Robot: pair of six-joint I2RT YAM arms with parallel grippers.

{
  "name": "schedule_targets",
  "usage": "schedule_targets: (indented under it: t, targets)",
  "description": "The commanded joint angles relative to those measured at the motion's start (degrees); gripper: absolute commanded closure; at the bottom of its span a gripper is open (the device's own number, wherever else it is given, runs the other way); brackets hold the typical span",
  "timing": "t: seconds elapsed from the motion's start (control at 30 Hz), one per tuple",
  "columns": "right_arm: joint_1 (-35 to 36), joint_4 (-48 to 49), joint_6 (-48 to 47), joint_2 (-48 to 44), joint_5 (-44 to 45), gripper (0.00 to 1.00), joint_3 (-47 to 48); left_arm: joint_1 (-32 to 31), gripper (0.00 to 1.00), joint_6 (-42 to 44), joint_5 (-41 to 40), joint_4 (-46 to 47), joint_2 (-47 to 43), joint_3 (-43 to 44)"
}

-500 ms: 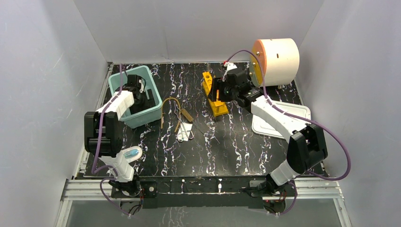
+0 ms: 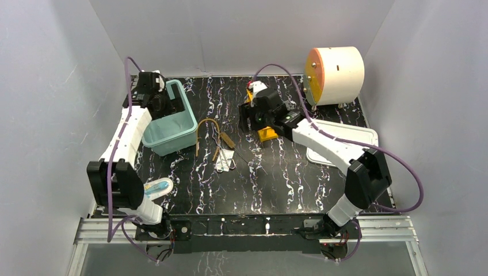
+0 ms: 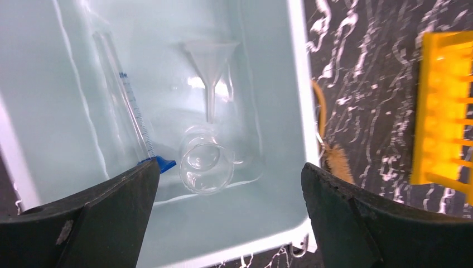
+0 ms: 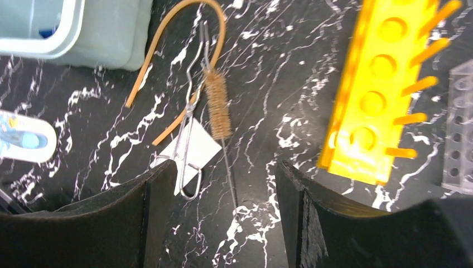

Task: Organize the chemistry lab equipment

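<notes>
Glassware lies in a teal bin (image 3: 295, 84) at the far left of the counter (image 2: 288, 172). We see a clear funnel (image 3: 211, 58) resting mouth-up against the bin floor, a clear glass beaker (image 3: 203, 162) standing upright just below the funnel's stem, and a long graduated tube with a blue foot (image 3: 134, 117) lying beside them. The left hand (image 3: 228, 184) hangs above the bin with its fingers spread wide, grasping nothing.

Just right of the bin an amber rubber tube (image 4: 140, 81) arches across the counter. Inside its loop lie a bristle brush on a wire stem (image 4: 218, 106) and metal tongs (image 4: 187, 139), the tongs across a white square (image 4: 203, 148). The right hand (image 4: 217, 184) hovers over this spot, fingers apart and empty. Beside it a yellow rack with round holes and pegs (image 4: 379, 95) rests on the counter, touching or nearly touching a clear plastic rack (image 4: 460, 128).

The counter is black with white veining. A white tray (image 2: 345, 155) sits at the right, a white drum with an orange face (image 2: 339, 72) behind it. Pale grey walls enclose three sides.
</notes>
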Motion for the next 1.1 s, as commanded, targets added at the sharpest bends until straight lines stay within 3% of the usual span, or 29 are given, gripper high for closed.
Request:
schedule_targets:
  t: [0.0, 0.13, 0.37, 0.7, 1.07]
  targets:
    - [4.63, -2.12, -4.32, 3.51, 3.23, 0.27, 3.34, 0.41, 0.02, -0.45, 0.30, -3.00, -6.78, 3.92]
    - [8.68, -5.26, -6.29, 7.75, 6.33, 0.30, 3.05, 0.72, 0.02, -2.98, 1.57, -2.20, -10.11, 5.25]
    - [10.17, -7.98, -3.72, 14.12, 7.81, 0.47, 0.90, 0.83, 0.02, -5.11, 10.31, -1.48, -10.63, 9.48]
    - [10.27, -8.84, -4.07, 17.58, 6.19, 0.48, -0.63, 0.86, 0.02, -6.73, 15.84, 0.17, -9.24, 9.51]
    - [10.61, -6.68, -4.93, 21.62, 10.07, 0.58, 0.40, 0.83, 0.02, -7.92, 17.40, 0.34, -8.19, 11.41]
